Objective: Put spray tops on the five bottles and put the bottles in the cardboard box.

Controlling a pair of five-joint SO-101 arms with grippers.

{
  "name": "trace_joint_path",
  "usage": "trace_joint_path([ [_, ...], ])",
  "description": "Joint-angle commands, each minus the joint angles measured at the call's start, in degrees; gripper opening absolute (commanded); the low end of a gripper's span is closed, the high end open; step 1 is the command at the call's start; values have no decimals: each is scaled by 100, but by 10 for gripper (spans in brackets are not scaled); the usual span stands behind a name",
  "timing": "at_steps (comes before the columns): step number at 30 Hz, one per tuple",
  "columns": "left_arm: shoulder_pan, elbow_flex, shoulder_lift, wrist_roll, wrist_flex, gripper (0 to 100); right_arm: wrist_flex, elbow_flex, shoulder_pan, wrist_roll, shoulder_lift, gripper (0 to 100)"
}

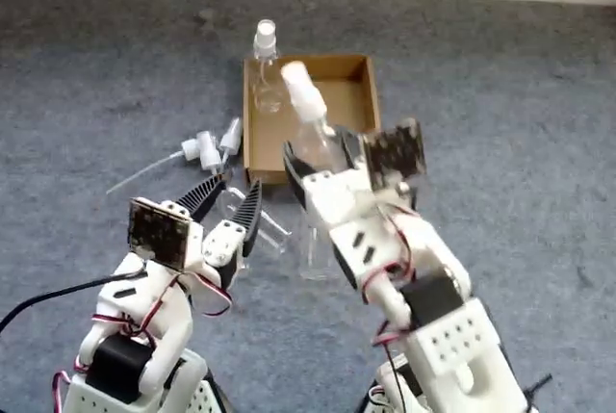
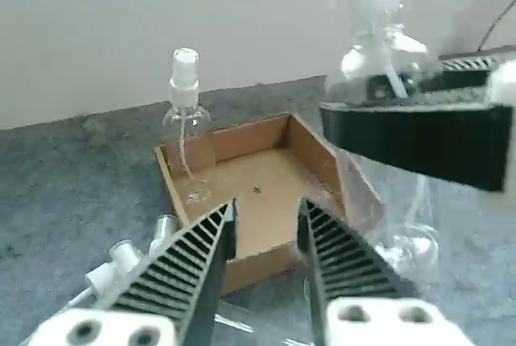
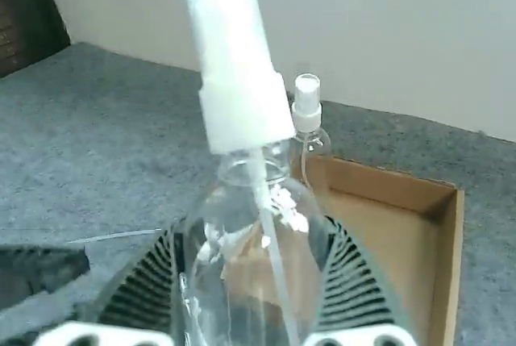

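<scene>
At lower left, the left tool (image 1: pixel 229 203) is held open, empty, below loose spray tops (image 1: pixel 207 148). At centre, a capped bottle (image 1: pixel 313 129) is gripped by the right tool (image 1: pixel 322 158) over the cardboard box's (image 1: pixel 372 95) near edge. Released tilted, it could be toppled against the box wall. No writing can be read.

held bottle (image 3: pixel 242 257) base cut off at picture edge, loose spray tops (image 2: pixel 121 259) partly behind left fingers (image 2: pixel 181 280)

Box (image 1: pixel 346 113) floor free — bottle (image 1: pixel 267 86) (capped) in corner
</scene>
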Motion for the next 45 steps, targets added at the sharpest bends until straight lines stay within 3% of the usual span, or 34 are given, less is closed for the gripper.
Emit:
trace_joint_path([
  [1,338,-22,-4,-141,26,126,-136,-1095,-242,-35,796,5],
  [7,356,-22,-4,-141,-9,248,-127,-1578,-787,-44,1429,5],
  [12,224,198,4,-149,-88,218,778,-1666,-892,-44,1420,5],
  [18,-92,558,4,-149,-809,184,2264,-2475,-892,-44,1068,5],
  [23,-119,558,4,-149,-800,182,2695,-2651,-866,-9,620,5],
  [31,-84,558,-13,-141,-791,182,2396,-2387,-796,9,673,5],
  [39,-92,549,-66,-141,-563,181,1200,-2018,523,9,1754,5],
  [42,-136,435,-66,-123,-475,181,954,-2000,681,35,2211,5],
  [45,-611,268,-66,-105,-501,181,963,-1974,453,730,2484,5],
])
